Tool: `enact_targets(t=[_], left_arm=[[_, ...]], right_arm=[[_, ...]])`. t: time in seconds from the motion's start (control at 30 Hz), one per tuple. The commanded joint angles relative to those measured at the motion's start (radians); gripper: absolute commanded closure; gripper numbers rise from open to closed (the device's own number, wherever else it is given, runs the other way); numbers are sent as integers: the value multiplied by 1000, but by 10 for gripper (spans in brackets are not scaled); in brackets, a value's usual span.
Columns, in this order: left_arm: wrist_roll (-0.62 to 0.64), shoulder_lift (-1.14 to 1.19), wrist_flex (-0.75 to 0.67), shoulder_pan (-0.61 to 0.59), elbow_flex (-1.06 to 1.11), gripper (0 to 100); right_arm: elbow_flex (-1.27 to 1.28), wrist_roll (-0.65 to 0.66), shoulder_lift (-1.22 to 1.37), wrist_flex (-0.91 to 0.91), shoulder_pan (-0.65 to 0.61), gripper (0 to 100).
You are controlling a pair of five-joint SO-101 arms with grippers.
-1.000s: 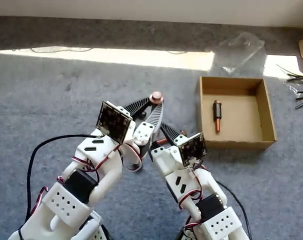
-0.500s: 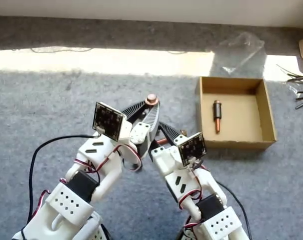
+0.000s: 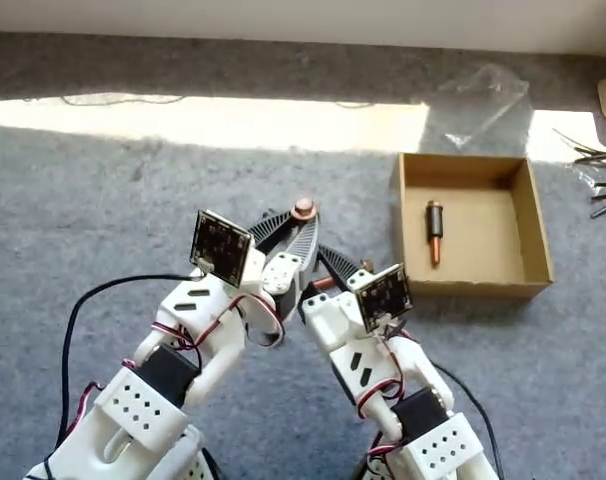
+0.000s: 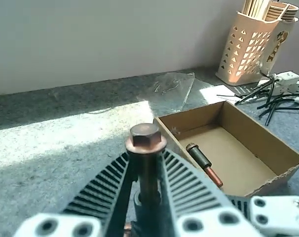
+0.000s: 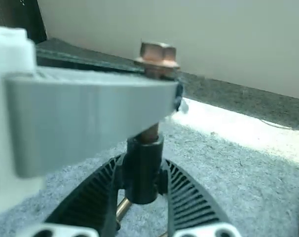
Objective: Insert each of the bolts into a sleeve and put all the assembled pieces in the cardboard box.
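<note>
Near the middle of the surface, you have one bolt [image 4: 145, 140] standing upright, its shank clamped in the left hand [image 4: 148, 162]. The shank reaches down to the top of the one black sleeve [image 5: 142, 153], which the right hand [image 5: 142, 173] grips from both sides. Toward the right edge sits one cardboard box [image 3: 463, 158] with one assembled piece [image 3: 435, 231] lying inside. Beyond it, by the far edge, lies a clear plastic bag [image 3: 478, 100]. A slotted holder [image 4: 248, 47] and loose cables [image 3: 598, 185] crowd the far right corner.
</note>
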Motion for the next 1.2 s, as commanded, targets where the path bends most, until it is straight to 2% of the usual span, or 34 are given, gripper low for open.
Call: enact_targets(t=[0.0,0.27,0.47,0.93,1.03,1.17], left_arm=[[17,-4,-20,47,16,993],[15,-137,-18,30,56,983],[17,-137,-17,-2,58,854],[15,-122,-17,-1,58,848],[-43,-122,-17,5,58,848],[-55,-122,-17,-2,59,848]], right_arm=[[131,-5,-13,-2,15,993],[131,-5,-13,-2,15,993],[131,-5,-13,-2,15,993],[131,-5,-13,-2,15,993],[131,-5,-13,-2,15,993],[131,-5,-13,-2,15,993]])
